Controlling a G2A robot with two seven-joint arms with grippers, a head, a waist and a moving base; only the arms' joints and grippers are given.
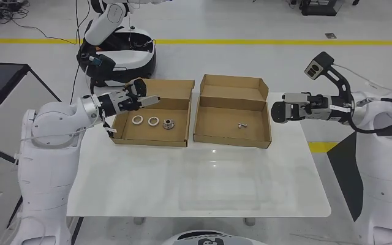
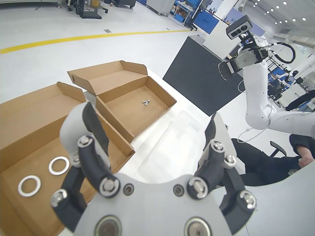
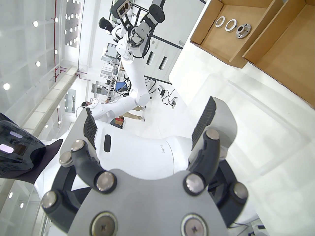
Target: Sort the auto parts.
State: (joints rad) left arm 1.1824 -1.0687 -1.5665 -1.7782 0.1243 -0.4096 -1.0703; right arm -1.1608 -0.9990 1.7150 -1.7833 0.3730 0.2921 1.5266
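Note:
Two open cardboard boxes stand side by side on the white table (image 1: 202, 177). The left box (image 1: 150, 138) holds two flat metal rings (image 1: 138, 120) (image 1: 152, 120) and a round metal flange (image 1: 168, 125). The right box (image 1: 233, 125) holds two small bolts (image 1: 241, 125). My left gripper (image 1: 146, 93) hovers open and empty over the left box's back left corner. In its wrist view the rings (image 2: 58, 165) (image 2: 29, 185) lie below the fingers (image 2: 94, 126). My right gripper (image 1: 278, 112) hangs open and empty just past the right box's right wall.
A clear plastic tray lies on the front half of the table. Another robot's base (image 1: 119, 55) stands on the floor behind the left box. A dark cabinet (image 1: 15, 86) sits off the table's right side. A yellow floor line (image 1: 245, 41) runs behind.

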